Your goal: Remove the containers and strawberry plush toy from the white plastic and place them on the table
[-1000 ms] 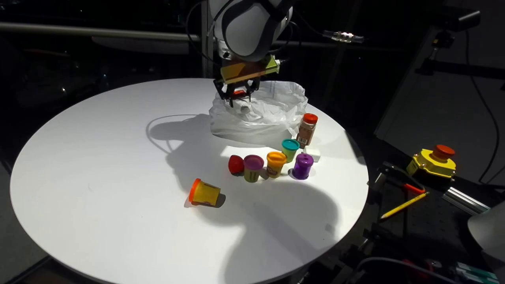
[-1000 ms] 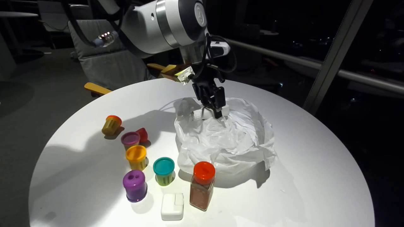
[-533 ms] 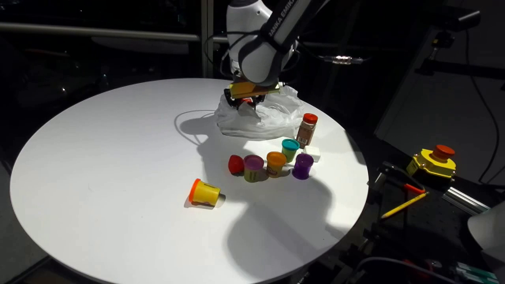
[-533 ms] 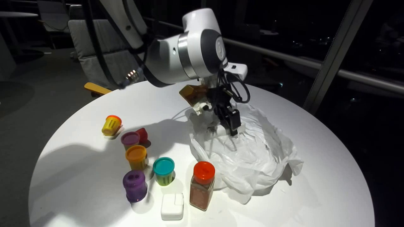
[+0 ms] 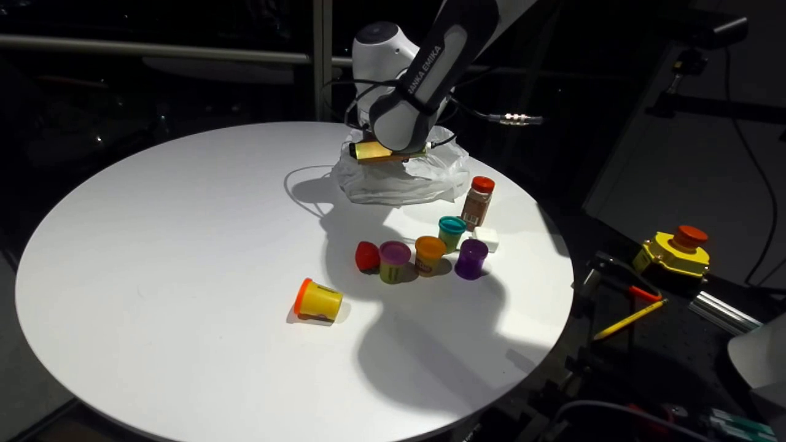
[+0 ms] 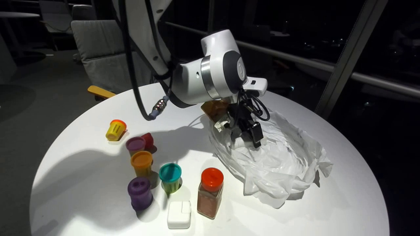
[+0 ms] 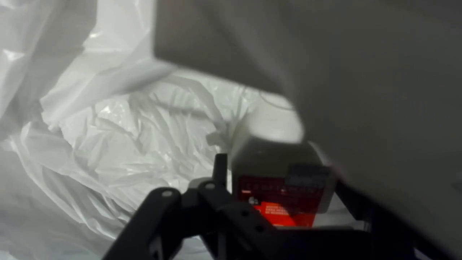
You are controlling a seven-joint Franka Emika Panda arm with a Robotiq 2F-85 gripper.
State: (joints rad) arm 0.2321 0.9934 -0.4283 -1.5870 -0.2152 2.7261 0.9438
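Note:
The folded white plastic (image 5: pixel 399 187) lies on the white round table (image 5: pixel 153 245). Low inside it is my gripper (image 7: pixel 276 171), its fingers standing wide around a white-and-red box (image 7: pixel 285 213). A narrow gap shows between the left finger (image 7: pixel 220 169) and the box; a fold of plastic hides part of the right one. Out on the table sit the strawberry plush toy (image 5: pixel 367 256), a purple-lidded cup (image 5: pixel 393 267), an orange cup (image 5: pixel 428 256), a teal-lidded cup (image 6: pixel 170 178), a purple jar (image 6: pixel 140 193) and a red-capped jar (image 6: pixel 210 196). A yellow cup (image 5: pixel 320 302) lies on its side.
A small white case (image 6: pixel 179 214) stands beside the red-capped jar, well clear of the plastic. A cable with a metal connector (image 6: pixel 159 106) hangs from the arm. A yellow emergency-stop box (image 5: pixel 672 255) and a pencil (image 5: pixel 629 319) are off the table.
My arm has come down into the plastic, with the box lower than before. The plastic has shifted across the table along with the gripper. The items out on the table have stayed put.

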